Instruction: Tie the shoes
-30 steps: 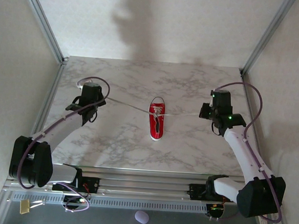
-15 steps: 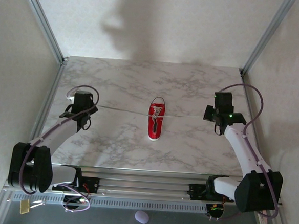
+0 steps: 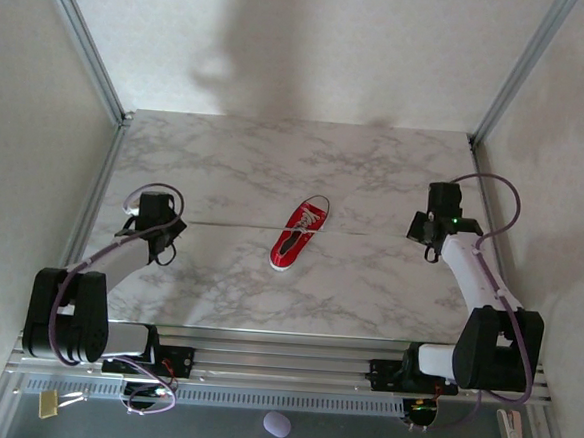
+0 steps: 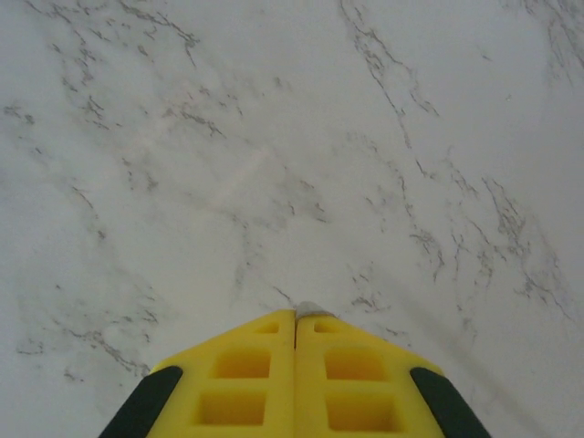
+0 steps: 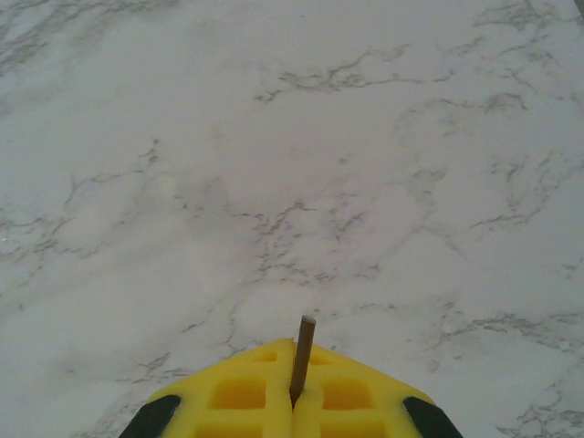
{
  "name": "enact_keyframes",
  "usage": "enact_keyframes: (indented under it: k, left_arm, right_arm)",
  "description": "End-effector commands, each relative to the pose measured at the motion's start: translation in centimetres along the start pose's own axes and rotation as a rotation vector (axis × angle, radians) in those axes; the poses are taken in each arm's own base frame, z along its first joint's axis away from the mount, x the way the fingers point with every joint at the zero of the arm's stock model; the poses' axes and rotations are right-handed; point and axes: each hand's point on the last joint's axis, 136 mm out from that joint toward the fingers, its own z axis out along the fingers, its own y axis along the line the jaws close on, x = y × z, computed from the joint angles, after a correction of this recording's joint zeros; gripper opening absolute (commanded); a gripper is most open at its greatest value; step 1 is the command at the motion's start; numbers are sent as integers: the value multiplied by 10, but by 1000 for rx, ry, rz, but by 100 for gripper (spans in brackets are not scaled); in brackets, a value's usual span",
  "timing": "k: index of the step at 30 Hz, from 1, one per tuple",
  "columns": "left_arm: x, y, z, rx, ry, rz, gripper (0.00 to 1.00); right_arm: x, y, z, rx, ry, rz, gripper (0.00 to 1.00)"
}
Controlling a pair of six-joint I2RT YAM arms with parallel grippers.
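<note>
The red shoe (image 3: 299,238) with white sole lies mid-table, tilted, its toe toward the far right. Its white laces run out taut to both sides: the left lace (image 3: 232,223) and the right lace (image 3: 371,234). My left gripper (image 3: 167,226) is shut on the left lace; in the left wrist view a pale lace tip (image 4: 313,311) pokes out between the closed yellow fingers of the left gripper (image 4: 296,316). My right gripper (image 3: 419,233) is shut on the right lace, whose brown lace end (image 5: 303,351) sticks up from the pressed-together fingers of the right gripper (image 5: 293,345).
The marble table (image 3: 276,168) is bounded by metal frame posts (image 3: 84,44) at the back corners and white walls on the sides. Both wrist views look down on bare marble (image 4: 274,137). A rail (image 3: 282,364) runs along the near edge.
Both grippers have moved outward toward the table sides, drawing the laces straight. The shoe has turned, its toe swinging to the right.
</note>
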Motion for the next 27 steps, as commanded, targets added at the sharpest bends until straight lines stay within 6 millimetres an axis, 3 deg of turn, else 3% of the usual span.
enact_keyframes:
  k: [1,8,14,27]
  left_arm:
    - [-17,23,3,-71,-71,-66,0]
    - [-26,37,5,-105,-90,-99,0]
    - [-19,26,5,-64,-52,-80,0]
    - [-10,26,-15,-22,-56,-78,0]
  right_arm:
    - [4,-29,9,105,13,50,0]
    - [6,-32,23,102,42,51,0]
    - [-5,-25,21,65,12,52,0]
    - [-34,-30,17,104,-41,63,0]
